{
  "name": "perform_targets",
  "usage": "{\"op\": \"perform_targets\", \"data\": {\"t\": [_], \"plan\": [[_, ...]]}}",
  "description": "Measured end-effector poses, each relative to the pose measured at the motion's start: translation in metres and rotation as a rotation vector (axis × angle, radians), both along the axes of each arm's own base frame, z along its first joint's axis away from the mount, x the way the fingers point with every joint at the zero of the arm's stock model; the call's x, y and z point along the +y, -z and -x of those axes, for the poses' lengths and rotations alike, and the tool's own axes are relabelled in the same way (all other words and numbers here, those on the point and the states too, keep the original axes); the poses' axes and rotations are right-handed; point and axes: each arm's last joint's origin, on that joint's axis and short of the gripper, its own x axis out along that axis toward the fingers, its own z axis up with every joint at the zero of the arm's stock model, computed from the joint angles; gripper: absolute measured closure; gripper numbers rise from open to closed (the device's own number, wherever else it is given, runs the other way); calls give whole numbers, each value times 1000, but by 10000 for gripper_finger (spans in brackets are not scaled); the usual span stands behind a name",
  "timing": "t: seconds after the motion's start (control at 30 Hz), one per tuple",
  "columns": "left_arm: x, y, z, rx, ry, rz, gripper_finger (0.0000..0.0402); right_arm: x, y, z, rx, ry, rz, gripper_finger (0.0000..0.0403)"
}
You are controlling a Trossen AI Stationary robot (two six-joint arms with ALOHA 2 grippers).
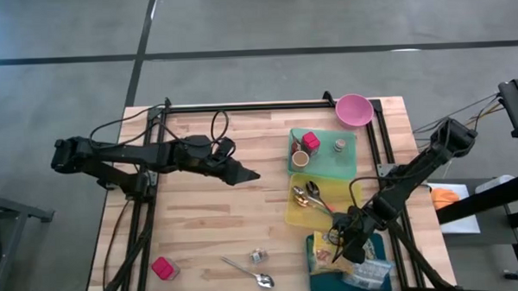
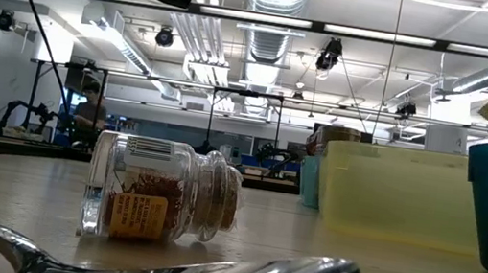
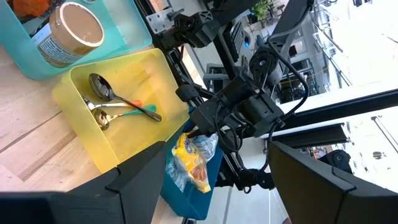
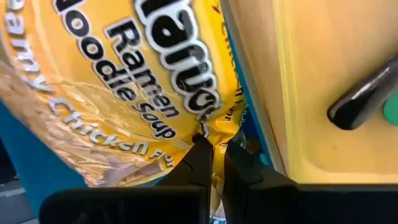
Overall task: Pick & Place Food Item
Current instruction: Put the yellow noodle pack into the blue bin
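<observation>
My right tool (image 4: 214,152) closed on the ramen packet (image 4: 118,81) in the blue bin (image 1: 320,282); left tool (image 1: 247,173) open above the worktop (image 1: 210,225).

A yellow ramen noodle packet (image 4: 118,81) (chicken flavour) lies crumpled in the blue bin (image 1: 322,277).

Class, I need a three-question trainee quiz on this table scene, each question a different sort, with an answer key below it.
1. True or false: the right tool is shut on the ramen packet.
2. Which bin holds the spoons? A blue, B yellow, C green.
3. Fill in: the spice jar lies on its ____.

Key: 1 true; 2 B, the yellow bin; 3 side.
</observation>
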Motion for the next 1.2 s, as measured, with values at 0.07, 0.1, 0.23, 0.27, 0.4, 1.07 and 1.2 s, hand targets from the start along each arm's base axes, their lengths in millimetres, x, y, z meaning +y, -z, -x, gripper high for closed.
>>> {"op": "perform_targets", "data": {"t": [0.07,0.1,0.23,0.27,0.4,1.07,1.2], "plan": [[0,0,0,0,-1,0,115,-1,-2,0,-11,5,-3,390],[0,0,0,0,-1,0,115,-1,-3,0,-20,7,-5,390],[0,0,0,0,1,0,115,-2,-10,1,-48,9,-28,390],[0,0,0,0,2,1,115,-3,-12,2,-56,9,-35,390],[0,0,0,0,6,2,115,-3,-20,2,-75,21,-68,390],[-1,0,0,7,22,11,115,-1,-26,1,-75,74,-134,315],[-1,1,1,17,23,10,115,-1,-26,1,-65,90,-142,239]]}}
